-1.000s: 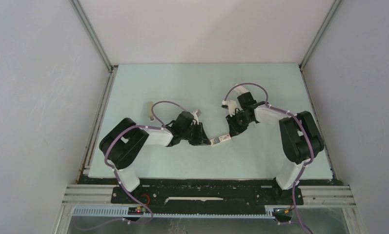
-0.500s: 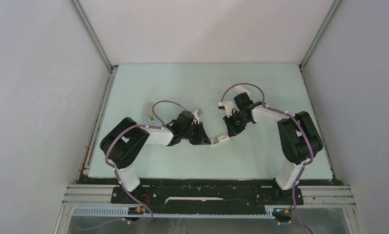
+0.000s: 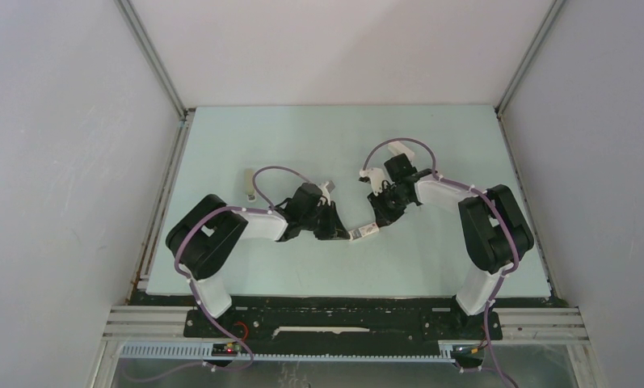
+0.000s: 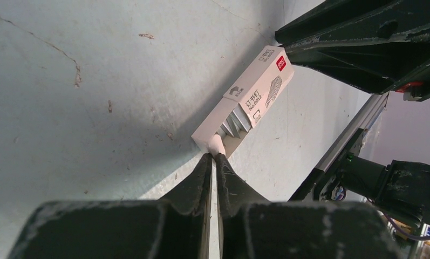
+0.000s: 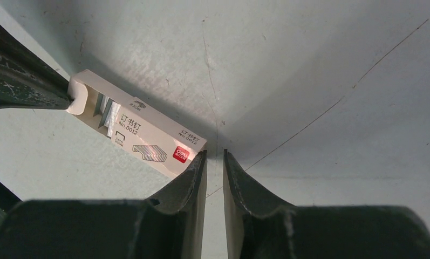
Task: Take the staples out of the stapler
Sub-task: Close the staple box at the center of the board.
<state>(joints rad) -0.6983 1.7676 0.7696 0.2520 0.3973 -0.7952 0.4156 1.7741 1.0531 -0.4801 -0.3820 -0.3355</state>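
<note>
Both my grippers are down at the small box (image 4: pixel 258 86) on the table (image 4: pixel 94 81). My left gripper (image 4: pixel 213 157) pinches the white tab (image 4: pixel 217 143) at its open end, where shiny staples (image 4: pixel 237 121) peek out. Farther off, my right gripper (image 5: pixel 214 155) is a little open, one finger touching the other end. I think I am sliding the box shut. Next: push gently, straight.

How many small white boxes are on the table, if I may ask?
1: the white box lies on the table between the left fingers and right fingers; no other shows.
</note>
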